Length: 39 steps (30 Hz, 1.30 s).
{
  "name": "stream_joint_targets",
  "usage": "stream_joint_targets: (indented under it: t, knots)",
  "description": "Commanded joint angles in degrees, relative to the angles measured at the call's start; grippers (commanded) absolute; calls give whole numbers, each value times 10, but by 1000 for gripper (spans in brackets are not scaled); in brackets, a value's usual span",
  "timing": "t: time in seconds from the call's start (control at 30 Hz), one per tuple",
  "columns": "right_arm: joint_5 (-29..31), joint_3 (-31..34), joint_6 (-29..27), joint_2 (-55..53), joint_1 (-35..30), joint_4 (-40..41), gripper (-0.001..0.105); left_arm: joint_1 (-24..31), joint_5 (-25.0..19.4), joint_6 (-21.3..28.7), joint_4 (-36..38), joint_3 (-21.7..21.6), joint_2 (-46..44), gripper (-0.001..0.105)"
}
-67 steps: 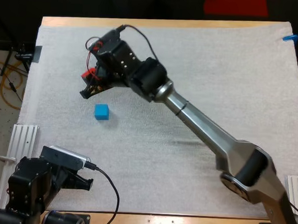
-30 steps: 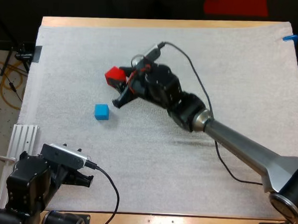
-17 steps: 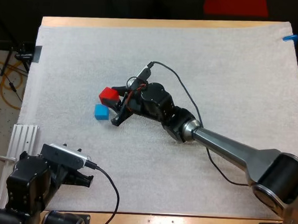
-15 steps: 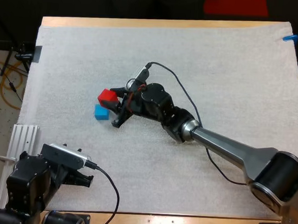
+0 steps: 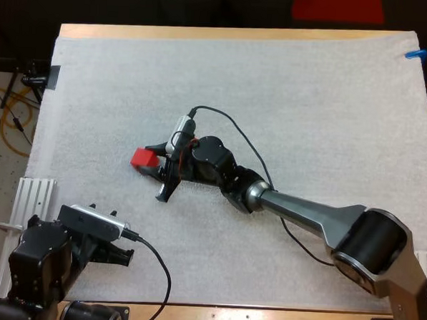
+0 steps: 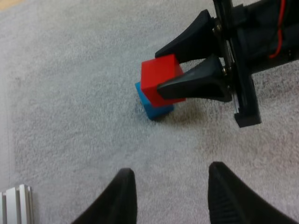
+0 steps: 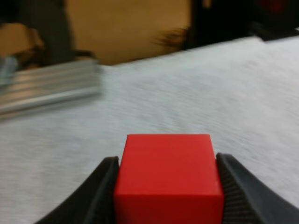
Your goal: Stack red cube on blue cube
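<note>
A white mat (image 5: 310, 100) covers the wooden table (image 5: 206, 35) — dark room beyond its far edge. The right gripper (image 6: 160, 70) pinches the red cube (image 6: 159, 77) from both sides, right over the blue cube (image 6: 156, 111) (contact unclear) — the left gripper (image 6: 168, 196), fingers spread, hangs over bare mat nearby.

White mat (image 5: 331, 102); red cube (image 6: 161, 78); blue cube (image 6: 154, 112).

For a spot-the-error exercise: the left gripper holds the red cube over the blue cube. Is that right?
Not quite: it is the right gripper that holds the red cube over the blue cube. The right wrist view shows its own fingers pressing on the cube from both sides.
</note>
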Motion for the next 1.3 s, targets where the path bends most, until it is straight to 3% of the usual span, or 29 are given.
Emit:
stream_joint_targets:
  t: [0.0,0.33,0.6,0.7,0.87,1.27]
  knots:
    - [21,-8,-5,-1,-1,-7,38,1,-9,3,-8,-4,-3,35]
    - [25,-60,25,44,-1,8,38,1,-9,3,-10,-4,-3,35]
    - [46,-64,28,48,-1,16,39,1,-9,12,-10,-4,-3,35]
    - [46,-64,28,48,-1,38,44,1,-9,12,-10,-4,-3,35]
    - [46,-64,28,48,-1,42,66,1,-9,12,-10,-4,-3,35]
    - [46,-64,32,9,-1,28,67,1,-9,12,-10,-4,-3,35]
